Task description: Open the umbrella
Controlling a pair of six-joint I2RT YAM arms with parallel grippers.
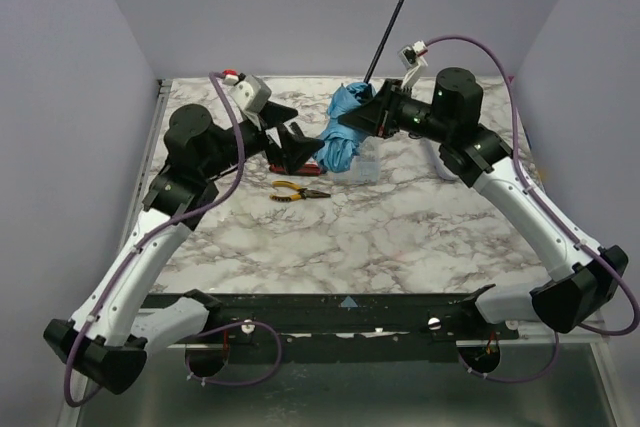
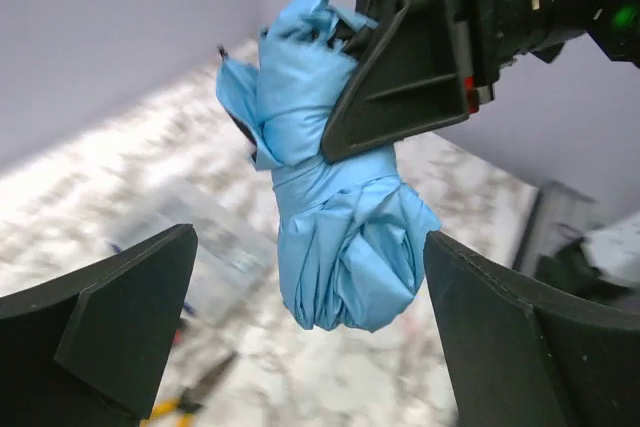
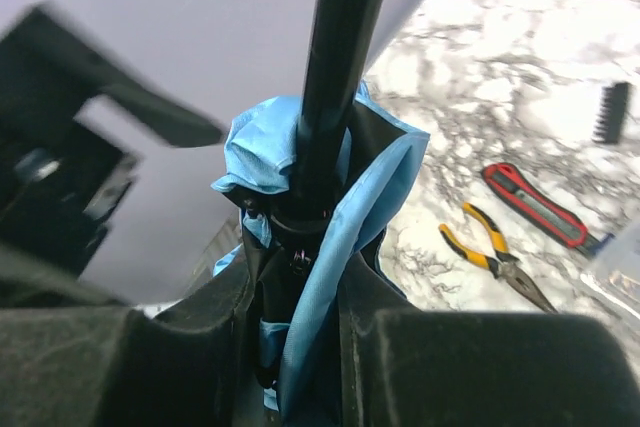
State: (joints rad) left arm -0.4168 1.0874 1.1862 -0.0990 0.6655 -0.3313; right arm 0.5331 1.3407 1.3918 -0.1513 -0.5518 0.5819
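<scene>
The umbrella hangs above the table, a folded sky-blue canopy bundle with a thin black shaft rising up and back. My right gripper is shut on the upper canopy where the shaft enters it; in the right wrist view its fingers squeeze the blue fabric around the shaft. My left gripper is open just left of the bundle. In the left wrist view the canopy's lower end hangs between and beyond the spread fingers of the left gripper, touching neither.
Yellow-handled pliers lie on the marble table below the left gripper, with a red-handled tool just behind them. A clear plastic box sits under the umbrella. Purple walls close in the back and sides.
</scene>
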